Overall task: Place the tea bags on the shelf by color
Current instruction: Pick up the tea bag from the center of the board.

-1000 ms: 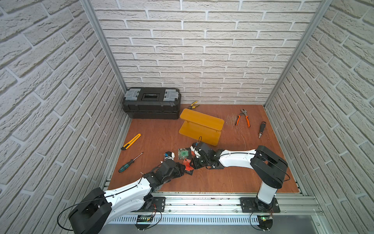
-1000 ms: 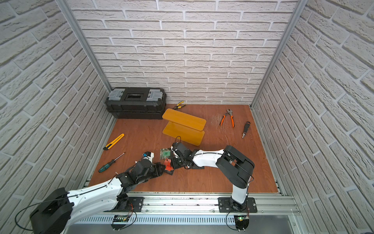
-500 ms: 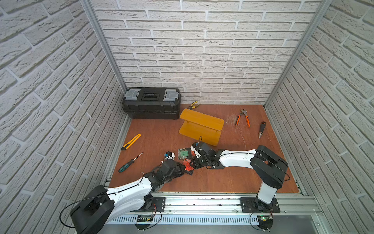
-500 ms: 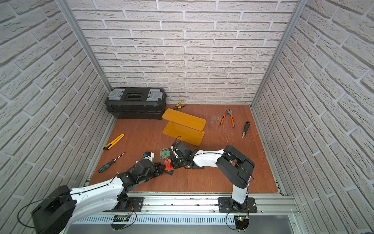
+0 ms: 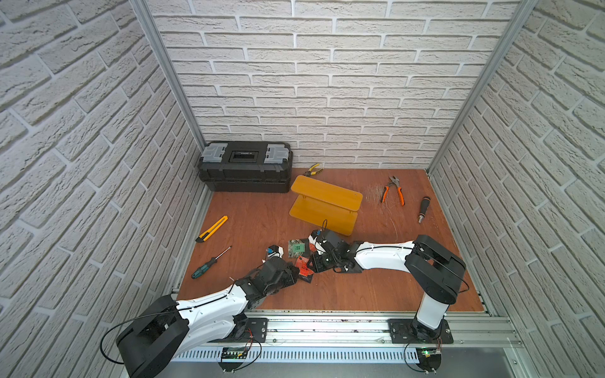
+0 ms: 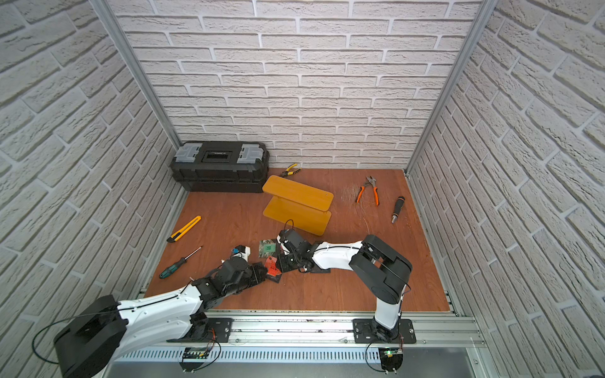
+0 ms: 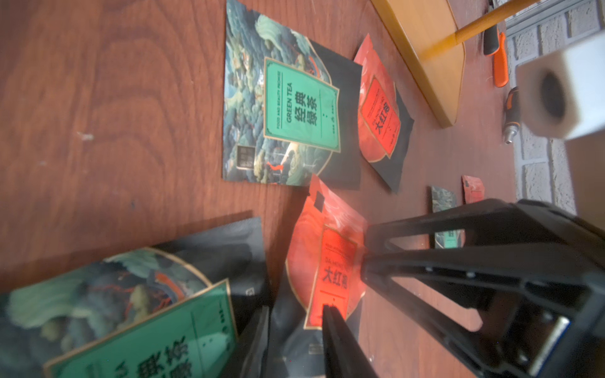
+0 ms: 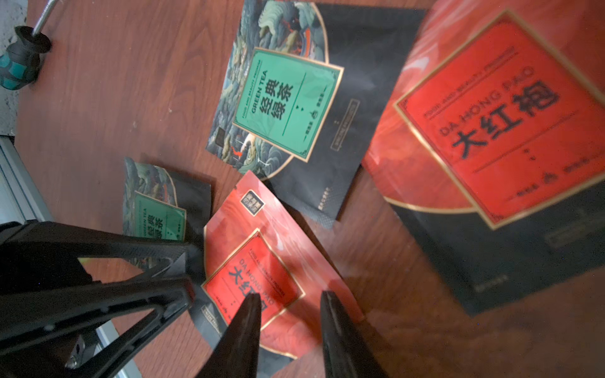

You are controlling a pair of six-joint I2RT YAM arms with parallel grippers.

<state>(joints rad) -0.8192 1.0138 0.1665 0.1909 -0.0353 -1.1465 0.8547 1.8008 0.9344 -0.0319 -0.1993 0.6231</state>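
Basically pick-up step: L gripper (image 7: pixel 296 309) narrow, straddling black edge of red Da Hong Pao tea bag (image 7: pixel 327 261), can't tell if gripping; R gripper (image 8: pixel 289 294) narrowly apart over its label. Bag on table (image 5: pixel 262 222), near empty shelf (image 5: pixel 327 196). Next: firm pinch, lift clear.

Tools lie scattered on the wooden tabletop (image 5: pixel 262 212), with white brick walls (image 5: pixel 327 81) on three sides.
A black toolbox (image 5: pixel 245 170) with grey latches sits in the far left corner, and yellow-handled pliers (image 5: pixel 313 169) lie just beside it at the back wall. Orange-handled pliers (image 5: pixel 393 189) and a black-handled driver (image 5: pixel 423 208) lie far right. Near the left edge, a yellow utility knife (image 5: pixel 212 229) and a teal-handled screwdriver (image 5: pixel 209 263) lie apart.
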